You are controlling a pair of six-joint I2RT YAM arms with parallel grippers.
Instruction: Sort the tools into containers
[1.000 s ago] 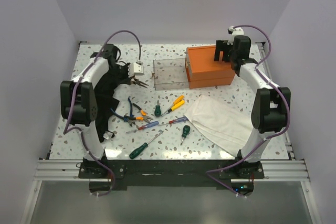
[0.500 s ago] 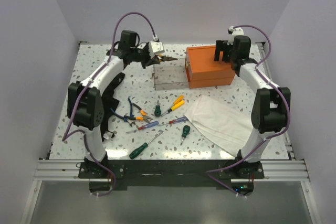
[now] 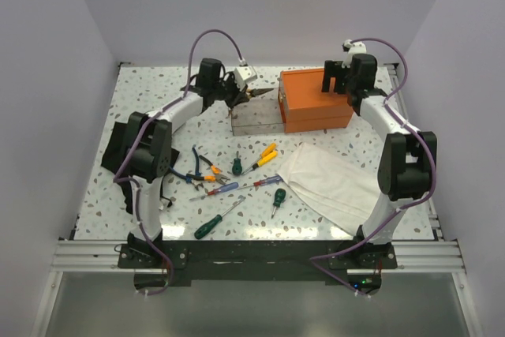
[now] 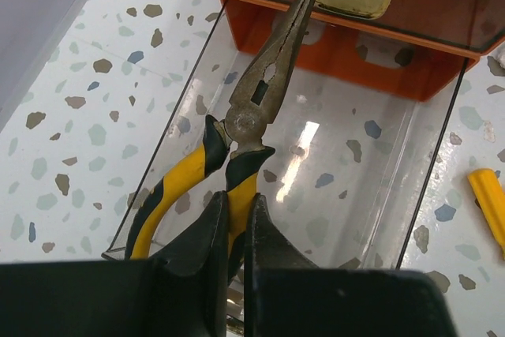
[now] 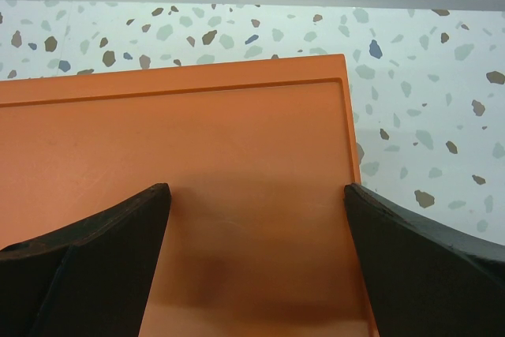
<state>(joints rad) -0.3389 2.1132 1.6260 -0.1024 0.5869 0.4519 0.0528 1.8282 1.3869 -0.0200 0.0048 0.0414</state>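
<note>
From above and behind my bases one camera takes in the whole table [image 3: 146, 88], my left wrist camera peers close past the pliers [image 4: 254, 100] pinched in my left gripper [image 4: 237, 212] into the clear drawer [image 4: 347, 195], and my right wrist camera looks close down through my spread right gripper [image 5: 254, 192] onto the orange box [image 5: 197, 147], which all three views share.

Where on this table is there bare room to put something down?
Bare tabletop lies at the far-left corner beyond the black fabric and along the near edge before the white cloth. The loose tools crowd the middle.
</note>
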